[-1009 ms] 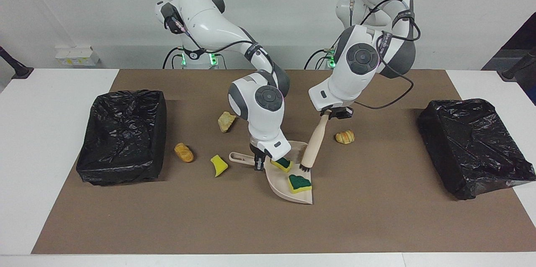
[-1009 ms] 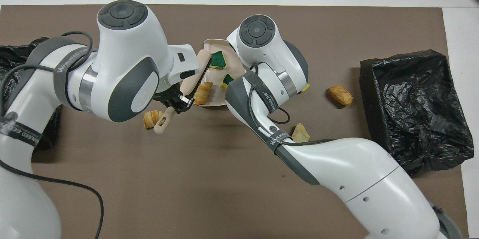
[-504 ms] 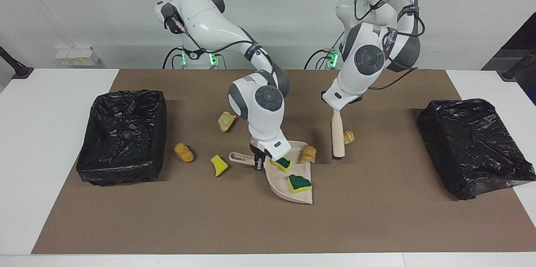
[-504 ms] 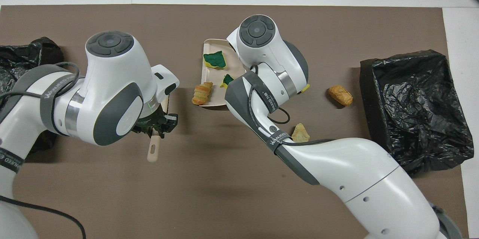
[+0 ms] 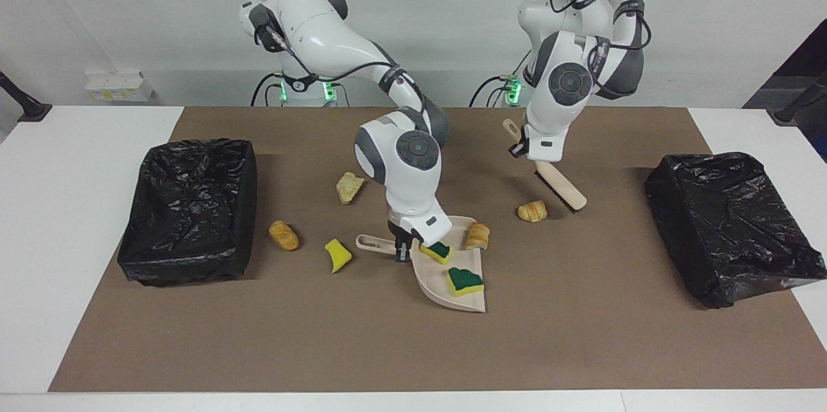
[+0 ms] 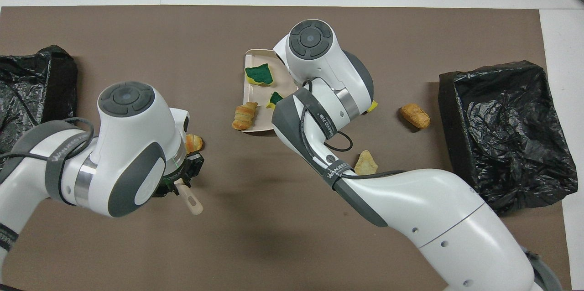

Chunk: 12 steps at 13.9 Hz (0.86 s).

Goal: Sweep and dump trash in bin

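Three scraps in the pan: two green-backed sponge pieces (image 5: 465,280) and one croissant lump (image 5: 477,236) are in the beige dustpan (image 5: 434,283). The lump sits at the pan's rim, at about 1 o'clock of the pan in the facing view.
Four scraps on the mat, by the facing view's clock:
- loose croissant (image 5: 532,210): at 2 o'clock from the pan
- yellow sponge piece (image 5: 338,255): at 9 o'clock, near the pan's handle
- golden lump (image 5: 284,235): further toward 9 o'clock, near the black-lined bin (image 5: 190,208)
- beige chunk (image 5: 349,187): at 11 o'clock
Risk at the rim: the croissant lump may roll out if the pan is tilted or lifted toward a bin, because it lies on the very edge.
Risk with the brush: if the hand brush (image 5: 561,185) lands between the pan and the loose croissant, the stroke would push this scrap away from the pan.
Risk in the grip: the loaded pan may swing around its thin handle.
Right arm pose: elbow bent, wrist pointing down. The right claw (image 5: 400,249) pinches the dustpan handle, and the pan lies flat on the mat.
Left arm pose: drawn up over the mat. The left claw (image 5: 524,148) is pressed together on the brush handle. The brush head slants down toward 4 o'clock, just beside the loose croissant. It seems to be in the air, but I cannot say surely.
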Each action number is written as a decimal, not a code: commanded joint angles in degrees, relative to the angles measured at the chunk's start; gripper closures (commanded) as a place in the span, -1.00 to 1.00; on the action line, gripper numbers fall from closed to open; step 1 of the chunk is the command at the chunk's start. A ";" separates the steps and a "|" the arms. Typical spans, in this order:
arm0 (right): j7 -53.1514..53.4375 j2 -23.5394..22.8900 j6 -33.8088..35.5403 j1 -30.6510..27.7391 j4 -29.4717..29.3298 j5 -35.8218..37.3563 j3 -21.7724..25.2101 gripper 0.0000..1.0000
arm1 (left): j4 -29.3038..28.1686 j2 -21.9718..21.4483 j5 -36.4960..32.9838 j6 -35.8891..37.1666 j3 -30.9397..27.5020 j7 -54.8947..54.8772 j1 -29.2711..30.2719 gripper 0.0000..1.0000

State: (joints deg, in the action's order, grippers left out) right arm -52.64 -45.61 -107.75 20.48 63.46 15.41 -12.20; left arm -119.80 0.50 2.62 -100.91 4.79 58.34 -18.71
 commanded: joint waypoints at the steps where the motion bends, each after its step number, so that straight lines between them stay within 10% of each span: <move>1: -2.11 1.22 -1.23 -0.26 2.27 -0.12 -0.99 1.00 | -9.74 -5.16 0.45 -9.46 0.13 1.52 -0.53 1.00; 12: -3.70 2.72 -4.13 -0.35 5.62 -0.03 -0.90 1.00 | -7.38 1.78 11.53 -28.54 0.57 -30.65 -7.12 1.00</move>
State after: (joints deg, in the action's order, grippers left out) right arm -55.11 -44.56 -110.60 21.11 66.03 15.43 -12.29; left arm -127.88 0.74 13.03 -125.66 5.91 29.46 -23.45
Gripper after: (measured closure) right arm 0.678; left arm 0.736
